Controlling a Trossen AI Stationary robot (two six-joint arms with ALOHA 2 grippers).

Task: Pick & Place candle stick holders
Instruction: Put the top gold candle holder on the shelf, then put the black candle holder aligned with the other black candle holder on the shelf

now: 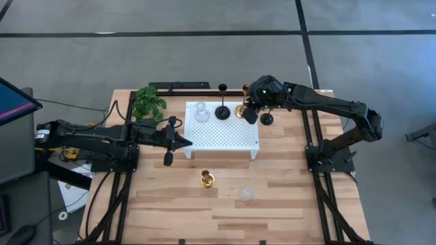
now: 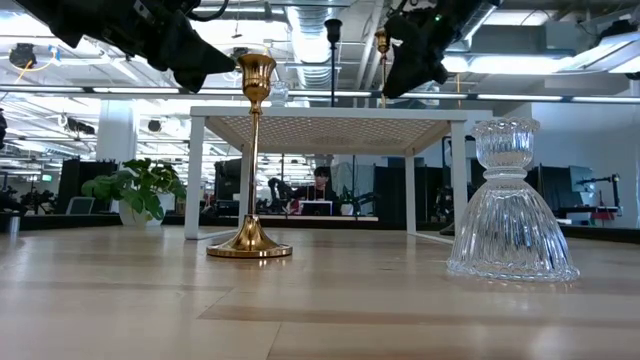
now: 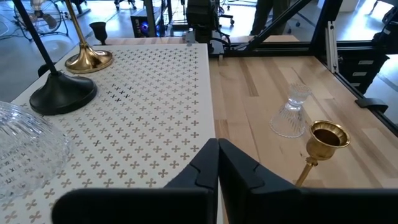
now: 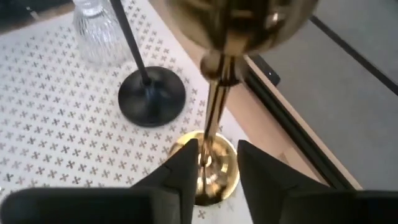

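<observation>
A white perforated platform (image 1: pixel 231 136) bears a clear glass holder (image 1: pixel 201 112), a black holder (image 1: pixel 223 111) and a gold holder (image 1: pixel 240 109), each standing on its round base. My right gripper (image 4: pixel 214 168) is open, with one finger on each side of this gold holder's thin stem (image 4: pixel 211 118), well above the base. A second black holder (image 1: pixel 266 119) stands on the table right of the platform. A second gold holder (image 1: pixel 208 179) and a second clear one (image 1: pixel 246 195) stand on the table nearer the front. My left gripper (image 3: pixel 217 165) is shut and empty over the platform's left edge. My right gripper comes at the gold holder from above, slanting down, its fingers across the stem well above the base (image 4: pixel 214 177). The stem stands right beside one finger (image 4: pixel 186 171); I cannot tell whether they touch. The holder stands upright on the platform.
A green leafy plant (image 1: pixel 148 103) stands at the table's far left, beside the platform. Black frame rails run along both table sides. Bare wood lies toward the front edge, around the gold and clear holders.
</observation>
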